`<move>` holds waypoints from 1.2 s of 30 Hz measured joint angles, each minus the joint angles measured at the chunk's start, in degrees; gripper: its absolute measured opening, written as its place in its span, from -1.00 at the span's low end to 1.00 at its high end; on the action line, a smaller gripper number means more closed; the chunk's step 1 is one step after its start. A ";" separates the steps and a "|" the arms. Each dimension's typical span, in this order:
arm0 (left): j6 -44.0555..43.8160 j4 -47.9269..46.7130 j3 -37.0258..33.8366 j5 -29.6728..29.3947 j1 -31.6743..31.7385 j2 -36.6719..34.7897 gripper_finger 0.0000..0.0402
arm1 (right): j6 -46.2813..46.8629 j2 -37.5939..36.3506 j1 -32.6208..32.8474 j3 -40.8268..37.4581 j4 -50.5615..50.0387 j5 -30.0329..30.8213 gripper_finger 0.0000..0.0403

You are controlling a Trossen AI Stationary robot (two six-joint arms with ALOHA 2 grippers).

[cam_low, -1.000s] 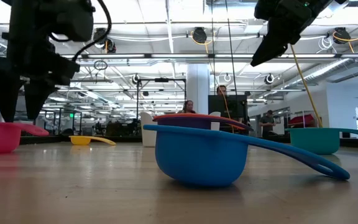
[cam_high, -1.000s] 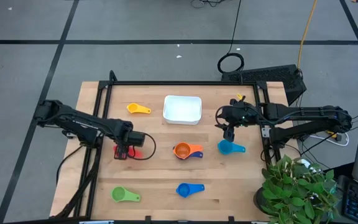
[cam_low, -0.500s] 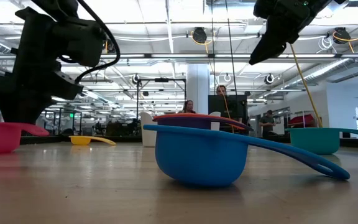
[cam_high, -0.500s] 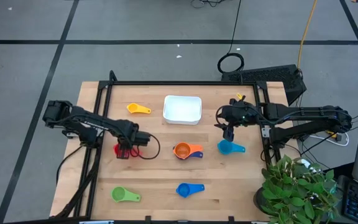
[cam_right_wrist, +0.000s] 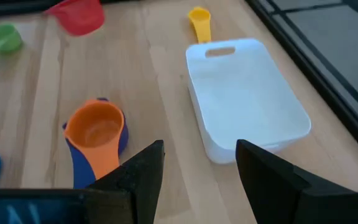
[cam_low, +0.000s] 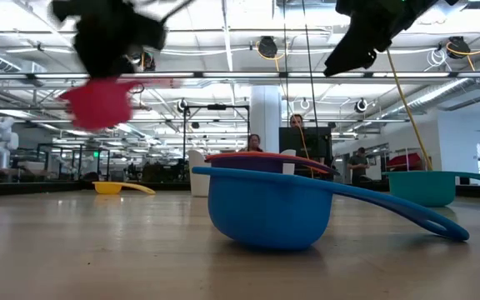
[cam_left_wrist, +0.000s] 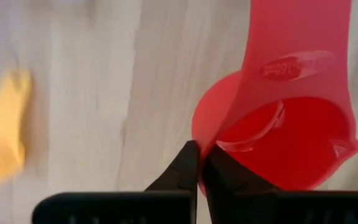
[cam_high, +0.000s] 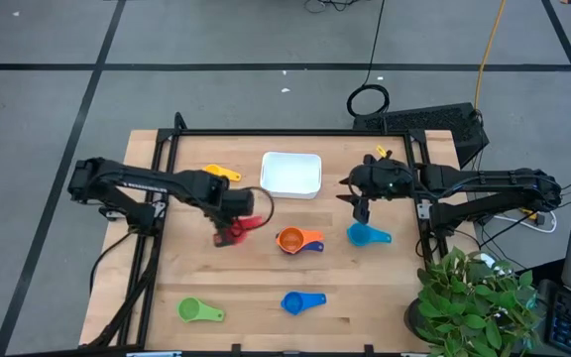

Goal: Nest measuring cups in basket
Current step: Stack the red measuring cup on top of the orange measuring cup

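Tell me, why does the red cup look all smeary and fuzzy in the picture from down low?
In the low view the red cup is streaked sideways, a sign of motion blur, while the blue cup on the table is sharp. In the left wrist view the red cup is fairly crisp between the left gripper fingers, and the yellow cup is soft.

The wooden table (cam_high: 256,297) was set on a grey floor (cam_high: 48,99) crossed by dark lines. A potted plant (cam_high: 479,307) was placed by one corner, a coiled black cable (cam_high: 368,100) was laid beyond the far edge. Behind it, a white column (cam_low: 267,117), ceiling lights (cam_low: 267,47) and seated people (cam_low: 252,142) could be seen.
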 joint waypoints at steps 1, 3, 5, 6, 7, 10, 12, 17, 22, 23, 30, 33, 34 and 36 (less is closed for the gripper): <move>0.05 2.33 1.64 0.02 0.00 0.03 -0.96 | -0.23 0.00 -0.05 0.00 0.51 0.02 -0.04; 1.23 7.03 3.67 1.32 -0.12 0.11 -0.96 | -0.82 0.00 -0.13 0.00 1.02 0.08 -0.04; 2.79 11.62 4.43 3.07 -0.25 0.81 -0.96 | -0.87 0.00 -0.13 0.00 1.59 0.11 -0.04; 3.44 13.57 4.87 3.88 -0.30 1.42 -0.96 | -0.96 0.02 -0.13 0.00 1.79 0.15 -0.04; 3.98 15.16 5.33 4.15 -0.30 2.16 -0.96 | -1.16 0.02 -0.13 0.00 2.08 0.16 -0.04; 5.11 18.55 7.36 4.51 -0.31 5.70 -0.96 | -1.48 0.00 -0.15 0.00 2.92 0.24 -0.04; 6.48 19.48 8.93 5.73 -0.26 8.66 -0.96 | -1.70 0.00 -0.15 0.00 2.97 0.24 -0.04; 9.39 19.16 14.09 7.37 0.00 15.96 -0.96 | -1.77 0.00 -0.15 0.00 2.88 0.26 -0.04; 10.91 18.45 16.62 7.25 1.47 20.81 -0.96 | -2.12 0.00 -0.15 0.00 2.62 0.26 -0.04; 11.05 18.60 16.66 7.21 1.93 21.26 -0.96 | -2.13 0.00 -0.15 0.00 2.61 0.26 -0.04; 11.25 18.94 16.77 6.96 4.68 25.74 -0.96 | -2.39 0.00 -0.15 0.00 2.60 0.37 -0.04; 11.76 19.00 16.77 7.03 5.05 26.87 -0.96 | -2.40 0.00 -0.15 0.00 2.61 0.45 -0.04; 11.82 19.10 16.77 7.04 5.01 27.19 -0.96 | -2.40 0.00 -0.15 0.00 2.57 0.45 -0.04; 12.09 18.83 16.75 7.04 5.02 27.43 -0.92 | -2.40 0.00 -0.15 0.00 2.60 0.45 -0.04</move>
